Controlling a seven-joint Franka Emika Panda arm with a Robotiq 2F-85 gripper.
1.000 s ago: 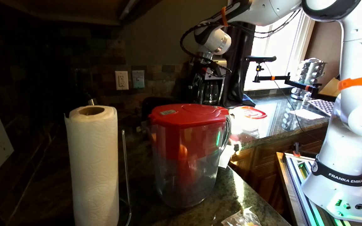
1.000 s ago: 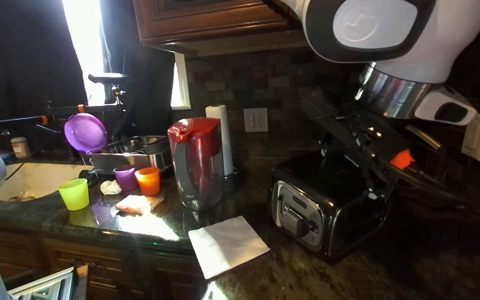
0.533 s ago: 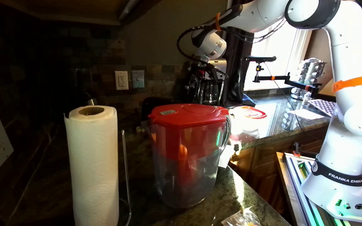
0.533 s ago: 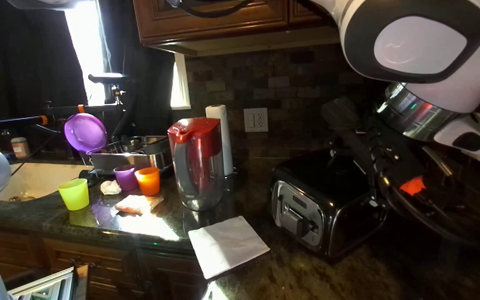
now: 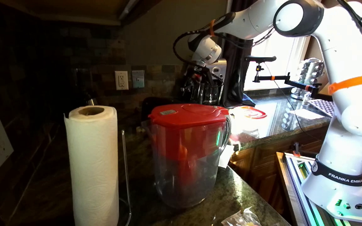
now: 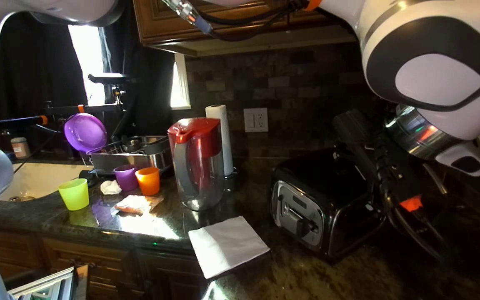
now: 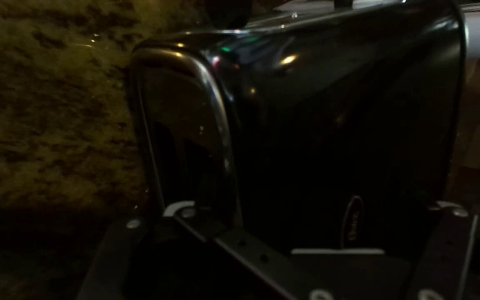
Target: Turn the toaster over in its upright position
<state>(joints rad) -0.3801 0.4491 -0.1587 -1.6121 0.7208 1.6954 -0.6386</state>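
White sheet (image 6: pixel 229 246) nearest me on the table (image 6: pixel 306 279), black toaster (image 6: pixel 323 202) beside it lying on its side, hand (image 7: pixel 316 207) right at it, jaws spread wide; can't tell if they touch. Farther back I see a red-lidded pitcher (image 6: pixel 198 175), paper towel roll (image 6: pixel 225 146) just behind it, then the wall outlet (image 6: pixel 256 120).

In an exterior view, the camera stands close to the paper roll (image 5: pixel 93 169) and jug (image 5: pixel 187 163), looking toward the window (image 5: pixel 289 50). In an exterior view, a camera faces the tiled wall (image 6: pixel 281 82) across the worktop (image 6: pixel 290 271), the toaster (image 6: pixel 327 202) near, the jug farther off. Both exterior views share jug, paper roll and arm (image 6: pixel 440 79). The wrist camera looks over the fingers (image 7: pixel 444 250) at the toaster, very close.
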